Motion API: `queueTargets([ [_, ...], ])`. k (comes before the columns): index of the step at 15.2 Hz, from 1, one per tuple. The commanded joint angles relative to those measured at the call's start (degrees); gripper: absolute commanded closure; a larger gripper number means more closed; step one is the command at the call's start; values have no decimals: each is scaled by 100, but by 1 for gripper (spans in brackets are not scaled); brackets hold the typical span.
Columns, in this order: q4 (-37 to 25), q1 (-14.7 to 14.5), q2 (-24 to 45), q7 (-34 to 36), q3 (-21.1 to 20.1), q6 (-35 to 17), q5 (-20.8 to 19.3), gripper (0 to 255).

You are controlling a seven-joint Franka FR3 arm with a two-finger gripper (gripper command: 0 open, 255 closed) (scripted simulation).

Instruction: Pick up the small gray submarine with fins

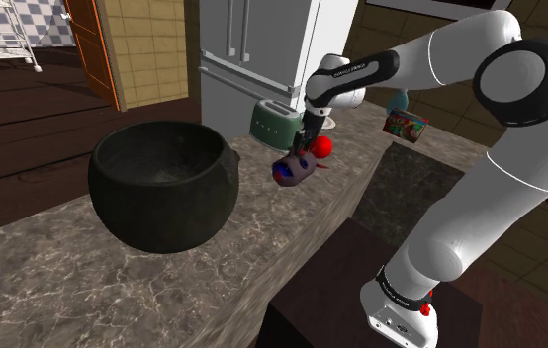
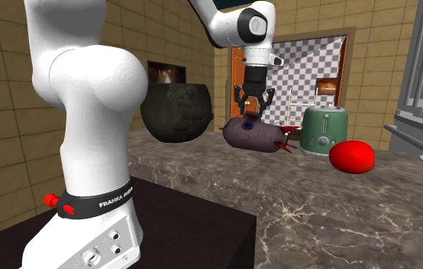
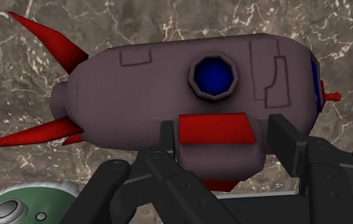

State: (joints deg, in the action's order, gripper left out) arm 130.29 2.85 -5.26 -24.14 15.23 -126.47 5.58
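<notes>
The fingers (image 3: 167, 139) are closed narrowly on the red-topped tower of the submarine (image 3: 169, 89). Its greyish-purple hull hangs crosswise under the gripper (image 2: 250, 109), above the marble counter (image 2: 340, 214). A green toaster (image 2: 323, 131) stands near, on the second exterior view's right.

It is a kitchen: a stone counter (image 1: 54, 282) holds a big dark pot (image 1: 160, 186) at 9 o'clock and a green toaster (image 1: 274, 124) at 12, by a tall fridge (image 1: 254, 44).

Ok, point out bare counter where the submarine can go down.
Bare counter: the shoulder view's lower left below the pot, and the strip between pot and the edge by the stand. Crowded at the far end: toaster, red thing, gripper holding the submarine.
</notes>
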Motion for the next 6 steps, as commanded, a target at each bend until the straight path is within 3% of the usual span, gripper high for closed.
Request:
queueTargets([
  [1,-76,8,-85,24,1,143,-35,255],
  [6,-216,11,-193,76,-8,385,-83,255],
])
